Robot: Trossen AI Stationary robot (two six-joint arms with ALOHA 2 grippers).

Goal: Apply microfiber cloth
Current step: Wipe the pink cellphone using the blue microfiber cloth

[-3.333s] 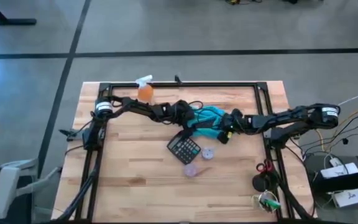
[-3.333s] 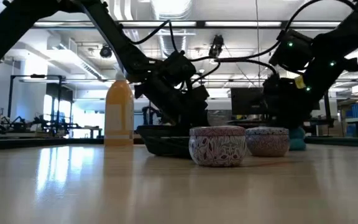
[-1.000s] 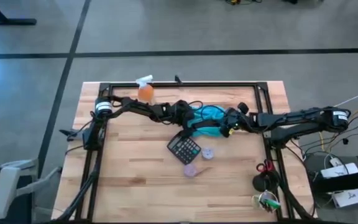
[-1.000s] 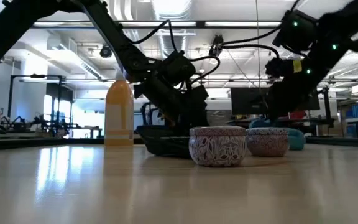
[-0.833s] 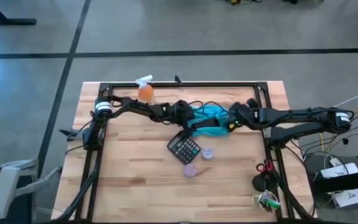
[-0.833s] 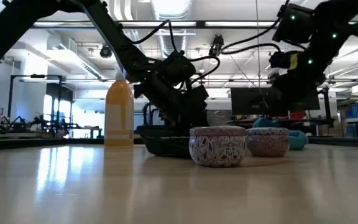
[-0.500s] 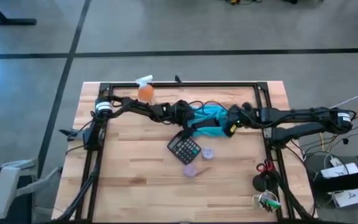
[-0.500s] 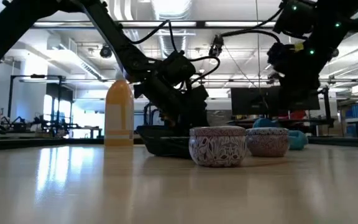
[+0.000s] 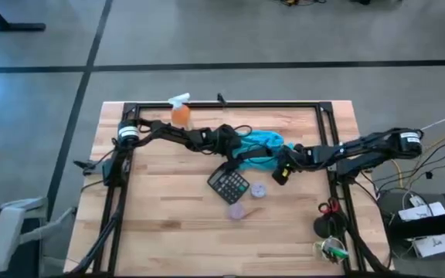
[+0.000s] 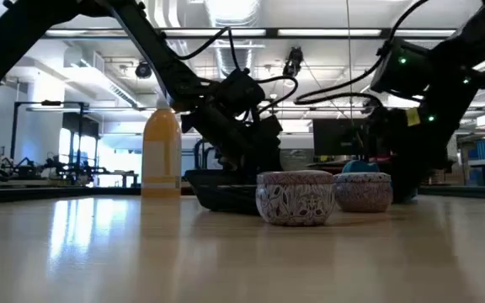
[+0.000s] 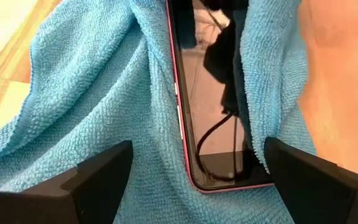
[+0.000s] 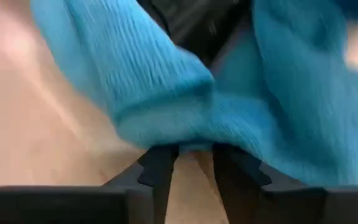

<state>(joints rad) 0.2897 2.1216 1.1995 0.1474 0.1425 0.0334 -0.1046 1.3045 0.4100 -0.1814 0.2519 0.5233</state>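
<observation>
Readable text: none in any view.
Calculator (image 9: 229, 184) keys: too small to read.

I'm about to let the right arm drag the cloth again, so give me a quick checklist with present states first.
1. Right gripper pinching the microfiber cloth edge: ok, fingers closed on a fold.
2. Left gripper open, clear of the cloth: not ok, fingers down on it.
3. Phone screen covered: not ok, glass shows between folds.
4. Calculator clear of the cloth: ok.
5. Two tins apart from the cloth: ok.
6. Spray bottle upright, far off: ok.
</observation>
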